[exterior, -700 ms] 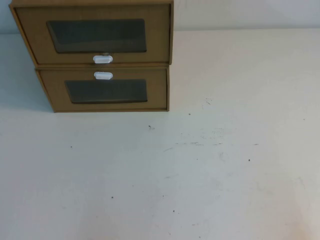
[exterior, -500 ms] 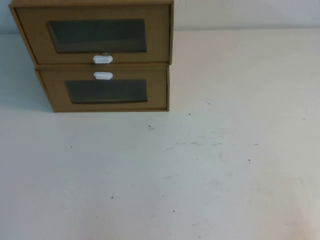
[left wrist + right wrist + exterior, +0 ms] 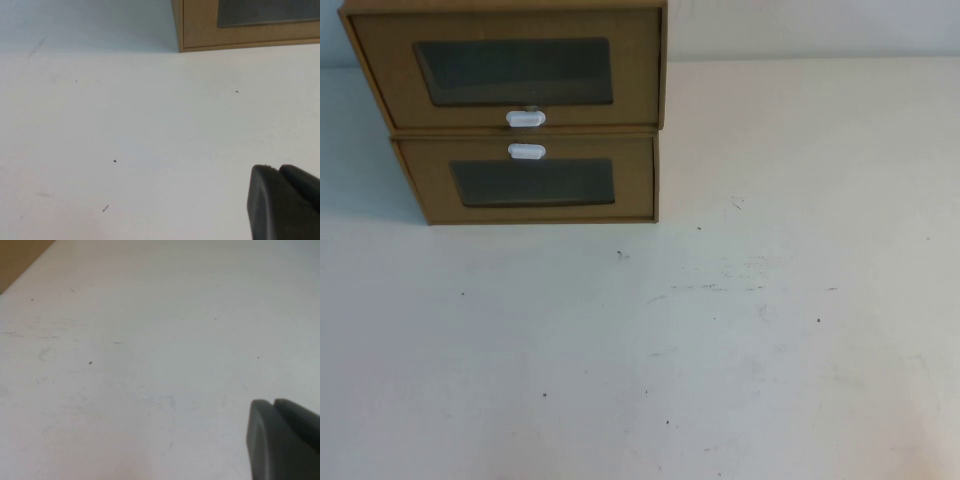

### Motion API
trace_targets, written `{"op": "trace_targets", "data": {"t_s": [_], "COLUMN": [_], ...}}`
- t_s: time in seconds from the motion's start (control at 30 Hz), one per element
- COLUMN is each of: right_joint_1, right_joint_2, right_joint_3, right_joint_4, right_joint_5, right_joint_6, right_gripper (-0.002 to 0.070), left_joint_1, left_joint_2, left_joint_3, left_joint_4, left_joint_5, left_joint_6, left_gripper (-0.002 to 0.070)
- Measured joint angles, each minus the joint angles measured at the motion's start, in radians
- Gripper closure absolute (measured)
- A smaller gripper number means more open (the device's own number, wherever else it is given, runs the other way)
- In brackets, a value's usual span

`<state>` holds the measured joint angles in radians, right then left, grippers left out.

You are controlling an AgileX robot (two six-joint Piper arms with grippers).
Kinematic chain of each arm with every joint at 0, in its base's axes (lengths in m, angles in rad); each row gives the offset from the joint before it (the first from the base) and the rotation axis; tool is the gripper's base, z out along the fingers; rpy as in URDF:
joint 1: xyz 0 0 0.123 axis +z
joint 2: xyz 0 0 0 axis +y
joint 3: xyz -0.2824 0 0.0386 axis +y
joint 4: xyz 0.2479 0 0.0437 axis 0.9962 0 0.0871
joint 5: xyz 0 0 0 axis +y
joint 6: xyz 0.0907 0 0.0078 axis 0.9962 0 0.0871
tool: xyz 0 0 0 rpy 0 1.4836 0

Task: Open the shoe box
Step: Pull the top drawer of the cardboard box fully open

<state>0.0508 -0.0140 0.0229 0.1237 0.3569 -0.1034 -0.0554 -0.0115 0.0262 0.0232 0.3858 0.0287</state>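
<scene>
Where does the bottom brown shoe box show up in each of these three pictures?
High view: lower shoe box at upper left, under a second box; neither gripper shows.
Left wrist view: its corner, across the table from the shut left gripper.
Right wrist view: only a brown sliver, far from the shut right gripper.
Shared landmark: the speckled white table.

Shoe box (image 3: pixel 510 72) atop second box (image 3: pixel 532 183), far-left on table (image 3: pixel 740 340).
</scene>
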Motion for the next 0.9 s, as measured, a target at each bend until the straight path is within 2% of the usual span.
{"op": "trace_targets", "data": {"t_s": [0.57, 0.67, 0.9], "right_joint_1": [0.000, 0.000, 0.000], "right_joint_2": [0.000, 0.000, 0.000], "right_joint_3": [0.000, 0.000, 0.000], "right_joint_4": [0.000, 0.000, 0.000], "right_joint_5": [0.000, 0.000, 0.000], "right_joint_6": [0.000, 0.000, 0.000], "right_gripper": [0.0690, 0.0690, 0.0690], "left_joint_1": [0.000, 0.000, 0.000], "left_joint_2": [0.000, 0.000, 0.000], "left_joint_3": [0.000, 0.000, 0.000], "left_joint_4": [-0.006, -0.079, -0.456], "left_joint_5": [0.000, -0.041, -0.228], "left_joint_6": [-0.002, -0.029, -0.190], "left_gripper": [0.0680, 0.0680, 0.0680]}}
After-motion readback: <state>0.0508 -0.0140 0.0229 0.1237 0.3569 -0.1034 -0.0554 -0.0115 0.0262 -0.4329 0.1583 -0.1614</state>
